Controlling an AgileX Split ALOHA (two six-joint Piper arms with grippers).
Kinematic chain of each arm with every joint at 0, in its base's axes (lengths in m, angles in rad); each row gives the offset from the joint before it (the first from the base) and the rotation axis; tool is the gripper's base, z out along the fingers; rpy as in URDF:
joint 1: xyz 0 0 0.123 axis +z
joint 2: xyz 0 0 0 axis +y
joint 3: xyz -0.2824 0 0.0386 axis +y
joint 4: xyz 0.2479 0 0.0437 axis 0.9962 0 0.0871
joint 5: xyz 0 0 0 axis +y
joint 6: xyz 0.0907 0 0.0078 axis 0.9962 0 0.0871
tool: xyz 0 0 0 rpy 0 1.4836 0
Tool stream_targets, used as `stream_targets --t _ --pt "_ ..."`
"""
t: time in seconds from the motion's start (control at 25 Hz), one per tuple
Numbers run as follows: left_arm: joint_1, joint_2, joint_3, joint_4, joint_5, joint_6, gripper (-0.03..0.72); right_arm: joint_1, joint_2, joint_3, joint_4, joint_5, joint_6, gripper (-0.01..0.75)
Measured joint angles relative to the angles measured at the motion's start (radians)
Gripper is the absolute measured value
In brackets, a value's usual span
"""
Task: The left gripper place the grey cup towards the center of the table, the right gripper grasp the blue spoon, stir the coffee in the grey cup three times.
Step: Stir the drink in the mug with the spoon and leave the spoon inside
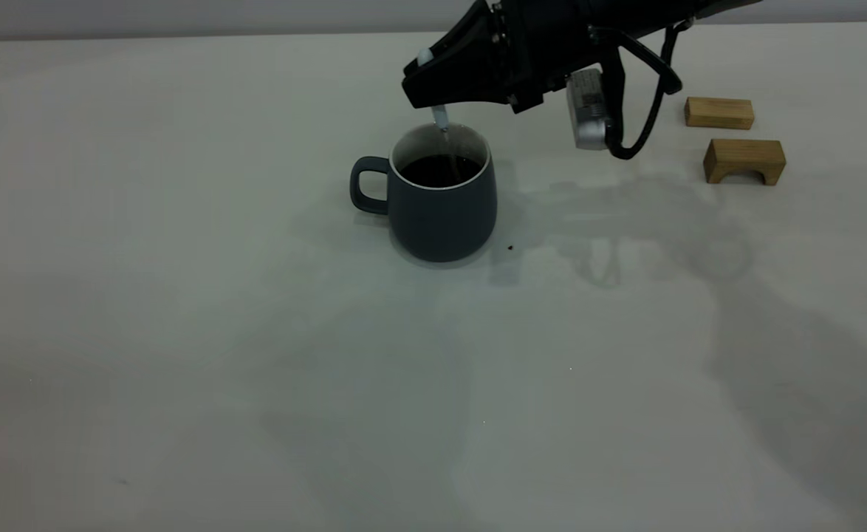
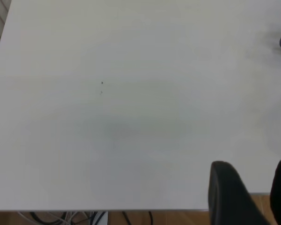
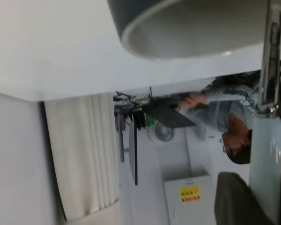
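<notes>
The grey cup (image 1: 441, 210) stands upright near the middle of the table (image 1: 182, 332), its handle pointing left, with dark coffee (image 1: 437, 170) inside. My right gripper (image 1: 420, 77) hangs just above the cup's far rim, shut on the blue spoon (image 1: 441, 116). The spoon's thin metal neck reaches down into the coffee. The right wrist view shows the pale handle of the spoon (image 3: 267, 159) clamped in the right gripper (image 3: 264, 206), and the cup's white rim (image 3: 178, 42). My left gripper (image 2: 255, 192) is out of the exterior view; it is open over the table's edge (image 2: 131, 206).
Two wooden blocks lie at the back right: a flat one (image 1: 719, 113) and an arch-shaped one (image 1: 744, 160). A dark speck (image 1: 512, 247) sits right of the cup. A person (image 3: 229, 117) appears beyond the table in the right wrist view.
</notes>
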State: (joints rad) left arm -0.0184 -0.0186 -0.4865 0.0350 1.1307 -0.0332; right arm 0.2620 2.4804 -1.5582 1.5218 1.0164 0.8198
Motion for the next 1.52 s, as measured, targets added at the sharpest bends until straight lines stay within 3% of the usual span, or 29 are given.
stream_targets --t 0.4,0.56,0.84,1.0,1.28,1.52 --pt "0.0 0.0 0.0 0.0 0.0 0.0 0.297 0.01 0.0 -0.008 0.058 -0.009 -0.328 0.139" --pt "0.0 0.0 0.0 0.0 0.0 0.0 0.297 -0.001 0.0 -0.008 0.024 -0.015 -0.303 0.139" --pt "0.0 0.0 0.0 0.0 0.0 0.0 0.297 -0.021 0.0 -0.008 -0.063 -0.018 -0.043 0.139" --pt "0.0 0.0 0.0 0.0 0.0 0.0 0.297 0.003 0.0 -0.008 -0.048 0.002 0.014 0.139" --pt "0.0 0.0 0.0 0.0 0.0 0.0 0.297 0.056 0.0 -0.009 0.045 0.007 -0.017 0.139" --pt "0.0 0.0 0.0 0.0 0.0 0.0 0.297 0.057 0.0 -0.009 0.054 -0.024 -0.252 0.139"
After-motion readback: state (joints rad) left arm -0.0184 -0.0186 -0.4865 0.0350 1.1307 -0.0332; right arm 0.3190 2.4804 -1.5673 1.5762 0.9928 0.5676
